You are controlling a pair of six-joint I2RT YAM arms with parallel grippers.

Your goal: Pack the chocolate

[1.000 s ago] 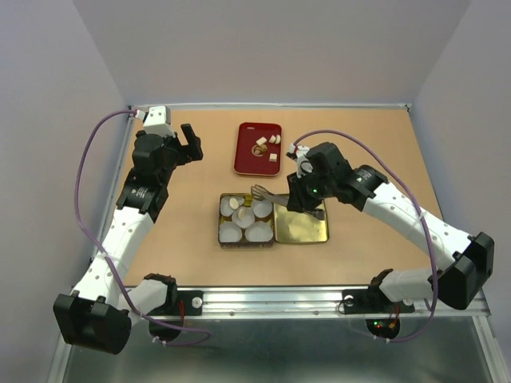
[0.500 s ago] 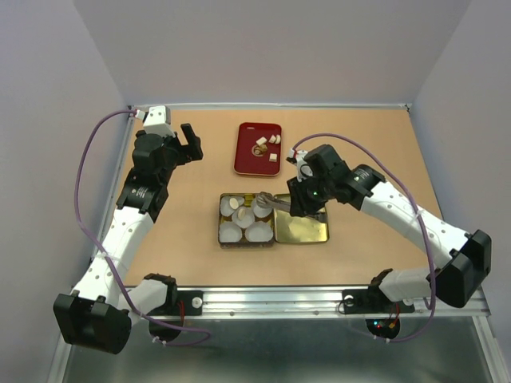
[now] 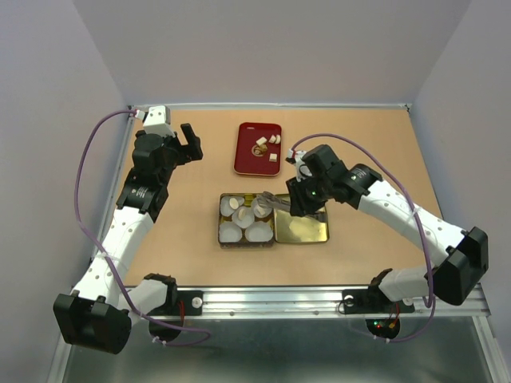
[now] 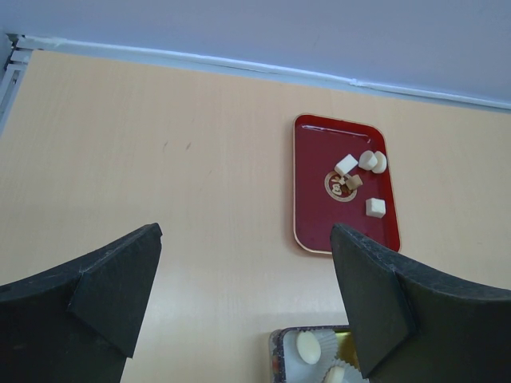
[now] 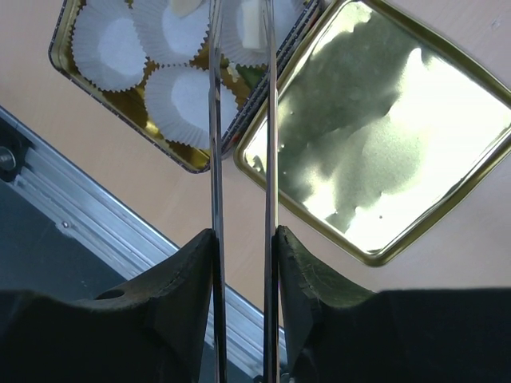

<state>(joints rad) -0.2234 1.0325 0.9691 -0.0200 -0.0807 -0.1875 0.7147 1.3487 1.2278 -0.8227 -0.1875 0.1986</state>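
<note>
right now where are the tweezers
The tweezers are mid-table in the top view, clamped in the right gripper, tips reaching left over the tin of paper cups, beside the gold lid.

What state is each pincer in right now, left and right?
Left pincer: open, holding nothing.
Right pincer: closed on the metal tweezers.

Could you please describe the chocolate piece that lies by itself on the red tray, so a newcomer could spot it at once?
At the far middle of the table lies a red tray. The other pieces bunch together in its far half. This chocolate piece is a cream-white cube lying alone by the tray's right edge, nearer the arms and touching nothing else.
</note>
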